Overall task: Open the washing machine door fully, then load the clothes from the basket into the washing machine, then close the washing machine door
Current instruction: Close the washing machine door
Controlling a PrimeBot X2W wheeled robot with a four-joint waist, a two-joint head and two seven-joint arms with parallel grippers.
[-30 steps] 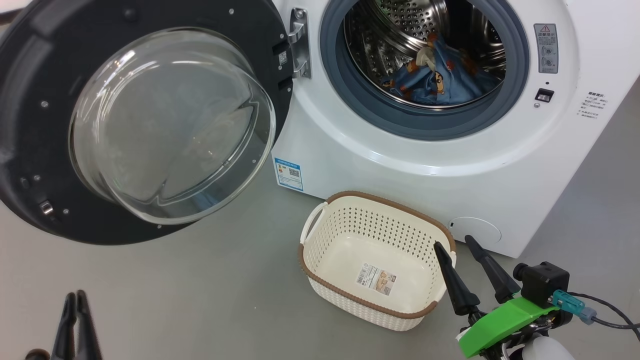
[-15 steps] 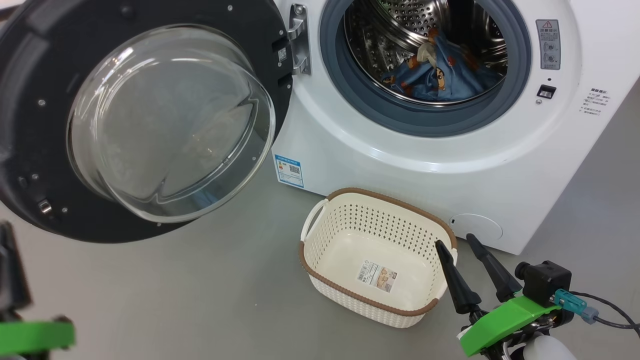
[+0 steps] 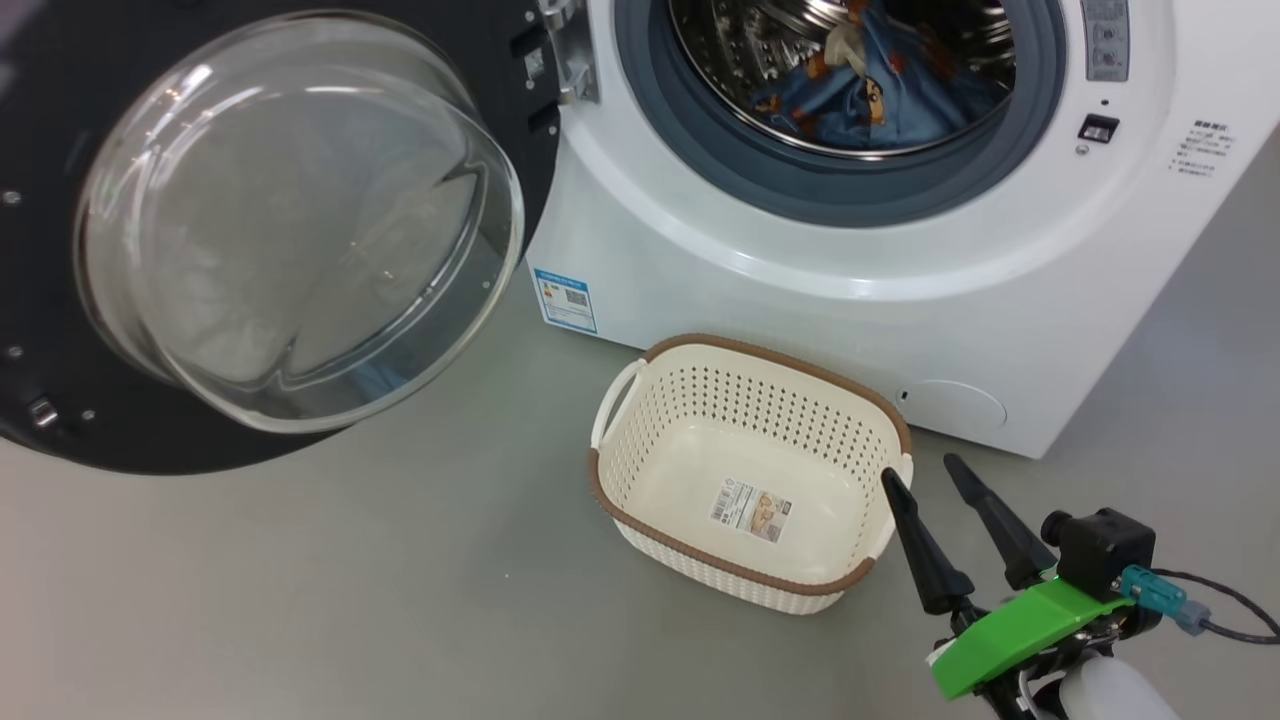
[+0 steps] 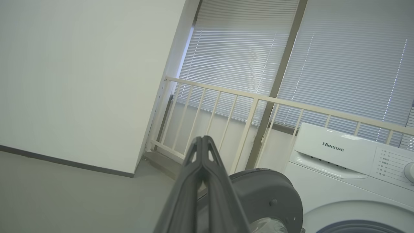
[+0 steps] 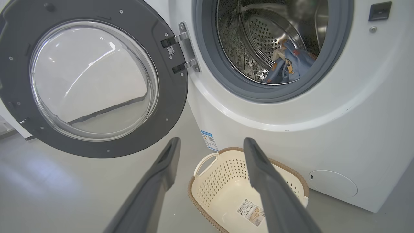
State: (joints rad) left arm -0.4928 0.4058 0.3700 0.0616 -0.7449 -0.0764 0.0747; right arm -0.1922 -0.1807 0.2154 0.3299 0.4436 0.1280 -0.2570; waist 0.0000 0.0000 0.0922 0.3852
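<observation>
Glossy black-rimmed round door with a clear glass bowl [image 3: 290, 220] stands swung wide, left of the big white front-loading washer [image 3: 800, 310], hinged at its right edge. Light blue printed garments [image 3: 870, 90] lie in the perforated steel drum [image 5: 258, 35]; the cream perforated plastic basket [image 3: 760, 410] is empty. Closing looks next. Left gripper [image 4: 202, 139], fingers pressed together and holding nothing, looks over the door's grey inner side, so it is probably the nearer arm. Right gripper [image 3: 918, 468], spread wide and empty, hovers just beside the basket.
</observation>
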